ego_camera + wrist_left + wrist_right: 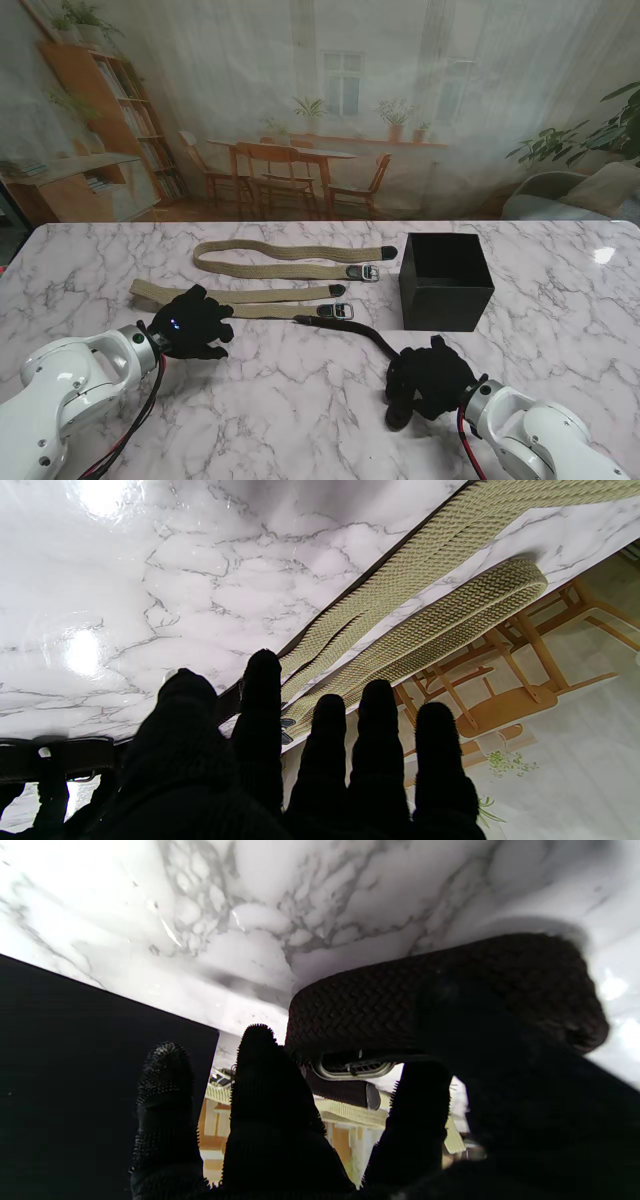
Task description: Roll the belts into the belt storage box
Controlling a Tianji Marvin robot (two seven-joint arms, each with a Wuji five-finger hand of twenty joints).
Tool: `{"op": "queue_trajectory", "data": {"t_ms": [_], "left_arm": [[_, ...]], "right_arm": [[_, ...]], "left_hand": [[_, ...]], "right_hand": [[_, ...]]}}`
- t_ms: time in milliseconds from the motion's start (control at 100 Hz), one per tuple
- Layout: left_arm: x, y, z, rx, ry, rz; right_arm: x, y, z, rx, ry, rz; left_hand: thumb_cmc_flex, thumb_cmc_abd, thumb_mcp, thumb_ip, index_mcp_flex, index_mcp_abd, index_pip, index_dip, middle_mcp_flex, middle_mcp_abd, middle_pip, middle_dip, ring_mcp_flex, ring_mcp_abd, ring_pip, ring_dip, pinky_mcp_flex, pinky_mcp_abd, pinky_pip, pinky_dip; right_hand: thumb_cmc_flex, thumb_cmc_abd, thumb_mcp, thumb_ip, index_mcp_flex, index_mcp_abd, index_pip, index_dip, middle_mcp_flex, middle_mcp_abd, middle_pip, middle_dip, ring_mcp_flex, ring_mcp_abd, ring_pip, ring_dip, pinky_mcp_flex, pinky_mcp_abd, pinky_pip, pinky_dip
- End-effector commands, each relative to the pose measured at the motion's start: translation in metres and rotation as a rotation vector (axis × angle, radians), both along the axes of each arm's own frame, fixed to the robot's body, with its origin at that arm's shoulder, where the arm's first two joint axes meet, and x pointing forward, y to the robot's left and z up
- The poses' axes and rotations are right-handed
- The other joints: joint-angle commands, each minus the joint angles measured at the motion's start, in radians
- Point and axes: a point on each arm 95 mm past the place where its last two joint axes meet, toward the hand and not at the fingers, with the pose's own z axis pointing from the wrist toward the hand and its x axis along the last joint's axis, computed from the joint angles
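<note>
Nearest to me, the right hand (428,388) sits low over the marble tabletop (300,400), its white forearm rising from the bottom right corner. Its gloved fingers curl down around the rolled end of the black belt (365,335); in the right wrist view the thumb and fingers (265,1090) pinch a tight coil of that black belt (445,990), with the buckle just visible under the coil. The rest of the strap runs from the hand away toward the left, ending at its tip.

A little farther and to the left, the left hand (192,322) reaches in from the bottom left corner, palm down, wrist roughly level. Its fingers (375,730) are spread and straight, holding nothing, hovering over the nearer tan belt (240,294). In the left wrist view 2 tan woven straps (425,615) run away past the fingertips.

Farther still, the second tan belt (290,258) lies folded flat, its buckle pointing right. To its right, the black belt storage box (445,280) stands open on the tabletop, just beyond the right hand and well apart from the left hand.
</note>
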Motion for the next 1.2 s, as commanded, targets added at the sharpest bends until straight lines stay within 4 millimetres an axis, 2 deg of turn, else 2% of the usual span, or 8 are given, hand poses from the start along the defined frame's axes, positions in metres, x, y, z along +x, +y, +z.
{"op": "queue_trajectory", "data": {"t_ms": [0,310,430,500,590,770,940,1190], "left_arm": [[-0.001,0.0,-0.002,0.009,0.012,0.004],[0.0,-0.002,-0.002,0.005,0.02,-0.003],[0.0,-0.003,-0.003,0.007,0.023,-0.004],[0.0,-0.002,-0.002,0.008,0.023,-0.004],[0.0,-0.002,-0.001,0.006,0.02,-0.005],[0.0,-0.001,-0.002,0.004,0.018,-0.002],[-0.001,-0.001,-0.002,0.004,0.02,0.0],[-0.001,-0.001,-0.003,0.005,0.021,0.002]], "right_arm": [[-0.002,-0.001,-0.003,0.014,-0.016,-0.019],[-0.004,-0.003,-0.004,-0.03,-0.05,-0.057],[-0.004,-0.003,-0.008,-0.041,-0.044,-0.061],[-0.004,-0.003,-0.008,-0.043,-0.04,-0.059],[-0.005,-0.003,-0.006,-0.049,-0.048,-0.049],[-0.006,-0.001,-0.006,-0.032,-0.04,-0.049],[-0.006,0.001,-0.008,-0.011,-0.018,-0.059],[-0.005,0.001,-0.013,-0.014,-0.012,-0.079]], "left_hand": [[0.003,0.032,-0.011,-0.003,0.007,0.017,0.002,0.006,0.015,-0.002,-0.011,0.004,0.017,0.021,-0.002,0.006,-0.015,0.045,-0.026,0.006],[-0.004,0.038,-0.012,-0.003,0.007,0.02,0.0,0.004,0.015,-0.002,-0.011,0.004,0.016,0.022,-0.002,0.006,-0.015,0.046,-0.024,0.006],[-0.007,0.039,-0.012,-0.003,0.006,0.018,-0.001,0.004,0.014,-0.003,-0.012,0.003,0.016,0.021,-0.002,0.006,-0.015,0.046,-0.025,0.006],[-0.006,0.039,-0.012,-0.003,0.007,0.018,-0.001,0.004,0.015,-0.003,-0.011,0.004,0.016,0.021,-0.002,0.007,-0.014,0.045,-0.025,0.006],[-0.008,0.039,-0.012,-0.004,0.007,0.02,-0.002,0.004,0.014,0.0,-0.012,0.004,0.016,0.022,-0.002,0.007,-0.015,0.045,-0.026,0.006],[-0.007,0.038,-0.012,-0.003,0.007,0.02,-0.002,0.005,0.015,-0.001,-0.012,0.004,0.016,0.021,-0.002,0.007,-0.015,0.045,-0.025,0.006],[-0.007,0.038,-0.012,-0.004,0.008,0.02,-0.002,0.005,0.015,-0.003,-0.011,0.004,0.016,0.022,-0.002,0.007,-0.016,0.047,-0.026,0.007],[-0.012,0.04,-0.013,-0.004,0.008,0.021,-0.002,0.004,0.014,-0.002,-0.012,0.004,0.015,0.022,-0.003,0.007,-0.015,0.046,-0.026,0.007]], "right_hand": [[-0.084,0.085,-0.052,-0.032,0.178,0.189,0.65,0.068,0.089,-0.252,0.041,0.014,0.017,-0.022,0.007,0.021,-0.004,0.001,0.003,-0.003],[-0.061,0.1,-0.099,-0.02,0.18,0.155,0.573,0.082,0.464,-0.313,0.196,0.123,0.229,-0.073,0.084,0.107,0.028,-0.012,0.01,0.017],[-0.055,0.102,-0.106,-0.026,0.162,0.115,0.504,0.14,0.505,-0.313,0.214,0.188,0.257,-0.078,0.094,0.14,0.037,-0.02,0.01,0.025],[-0.059,0.1,-0.116,-0.027,0.163,0.066,0.46,0.197,0.3,-0.256,0.083,0.17,0.172,-0.057,0.043,0.134,0.022,-0.014,0.001,0.03],[-0.063,0.081,-0.11,-0.03,0.204,0.053,0.454,0.192,0.085,-0.183,0.066,0.152,0.06,-0.029,0.024,0.127,0.011,-0.001,0.0,0.041],[-0.069,0.058,-0.034,-0.024,0.224,0.189,0.567,0.116,-0.134,-0.106,-0.057,-0.021,-0.083,0.02,-0.052,0.015,-0.015,0.015,-0.026,0.025],[-0.077,0.045,-0.009,-0.025,0.23,0.203,0.614,0.09,-0.142,-0.038,-0.114,-0.055,-0.115,0.058,-0.067,-0.025,-0.03,0.032,-0.034,0.0],[-0.074,0.072,-0.036,-0.027,0.206,0.196,0.614,0.087,-0.092,-0.069,-0.138,-0.068,-0.088,0.05,-0.042,-0.027,-0.01,0.013,-0.012,-0.007]]}}
